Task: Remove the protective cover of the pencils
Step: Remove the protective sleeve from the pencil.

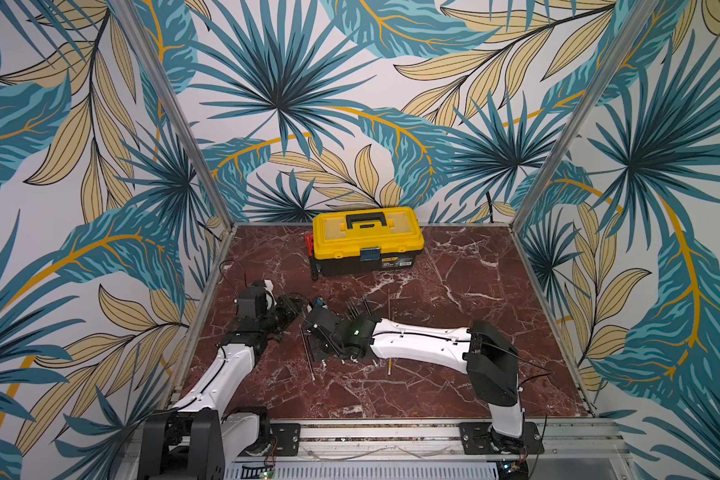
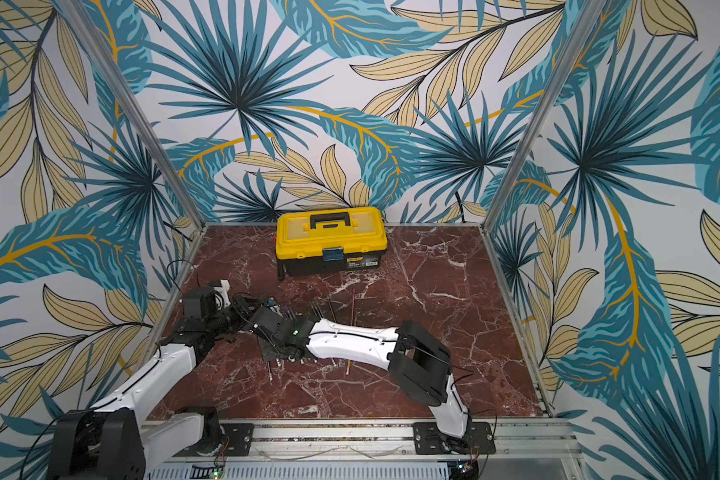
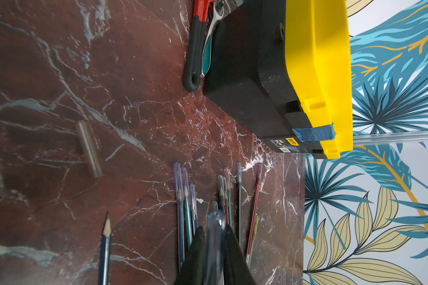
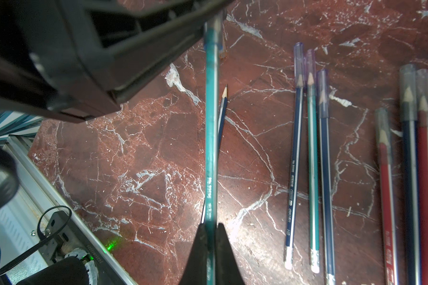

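My right gripper (image 4: 211, 228) is shut on the lower shaft of a green pencil (image 4: 211, 138), held above the marble. The pencil's tip carries a translucent protective cover (image 3: 215, 229), and my left gripper (image 3: 215, 230) is shut on that cover. In both top views the two grippers meet tip to tip at the left middle of the table (image 1: 304, 316). Other pencils (image 4: 311, 160) lie side by side on the marble with caps on their tips. A blue pencil (image 4: 222, 108) lies uncapped under the held one. A loose cap (image 3: 89, 148) rests apart on the marble.
A yellow and black toolbox (image 1: 366, 241) stands at the back of the table. Red-handled hand tools (image 3: 195, 49) lie against its side. Patterned walls with metal posts (image 1: 175, 112) close in the marble table (image 1: 474, 291) on three sides.
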Robot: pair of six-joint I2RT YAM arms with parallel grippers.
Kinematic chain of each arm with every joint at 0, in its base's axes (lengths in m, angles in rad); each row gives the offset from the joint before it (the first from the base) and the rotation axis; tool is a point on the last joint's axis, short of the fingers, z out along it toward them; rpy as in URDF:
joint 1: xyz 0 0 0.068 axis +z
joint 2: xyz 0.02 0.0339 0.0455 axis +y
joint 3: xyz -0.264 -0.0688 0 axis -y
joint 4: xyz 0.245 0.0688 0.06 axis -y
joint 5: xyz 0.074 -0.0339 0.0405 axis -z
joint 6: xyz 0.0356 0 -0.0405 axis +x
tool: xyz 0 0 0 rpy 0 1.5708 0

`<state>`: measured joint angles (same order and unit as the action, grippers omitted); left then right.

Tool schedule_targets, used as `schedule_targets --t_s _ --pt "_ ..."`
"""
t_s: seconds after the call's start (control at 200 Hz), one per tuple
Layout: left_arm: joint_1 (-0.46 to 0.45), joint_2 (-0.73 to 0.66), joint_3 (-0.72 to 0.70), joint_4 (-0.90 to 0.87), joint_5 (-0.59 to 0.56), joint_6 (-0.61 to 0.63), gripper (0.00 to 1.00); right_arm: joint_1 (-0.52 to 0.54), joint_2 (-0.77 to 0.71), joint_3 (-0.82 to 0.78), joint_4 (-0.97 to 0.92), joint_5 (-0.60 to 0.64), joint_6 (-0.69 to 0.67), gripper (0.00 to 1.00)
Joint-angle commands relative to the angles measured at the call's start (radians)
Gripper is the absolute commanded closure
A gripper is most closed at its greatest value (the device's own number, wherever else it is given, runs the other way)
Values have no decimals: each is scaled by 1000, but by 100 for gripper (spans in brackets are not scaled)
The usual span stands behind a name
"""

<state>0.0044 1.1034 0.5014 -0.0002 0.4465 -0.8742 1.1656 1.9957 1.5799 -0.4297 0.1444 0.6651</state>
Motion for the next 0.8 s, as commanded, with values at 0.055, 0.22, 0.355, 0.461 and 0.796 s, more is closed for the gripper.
schedule_targets --t_s 0.055,0.22,0.355,0.461,0.796 --pt "-9 -4 -14 22 9 9 90 1 -31 -14 27 -17 -4 100" --pt "-9 -2 -14 22 9 6 92 0 -22 -17 28 -9 -12 79" --pt "-9 -5 -12 22 4 9 92 -11 3 -5 36 -36 -8 65" --pt "-10 -2 -12 22 10 7 94 -17 25 5 31 -41 -5 66" --pt "-10 16 1 22 -4 28 95 -24 30 -11 46 -76 -14 95"
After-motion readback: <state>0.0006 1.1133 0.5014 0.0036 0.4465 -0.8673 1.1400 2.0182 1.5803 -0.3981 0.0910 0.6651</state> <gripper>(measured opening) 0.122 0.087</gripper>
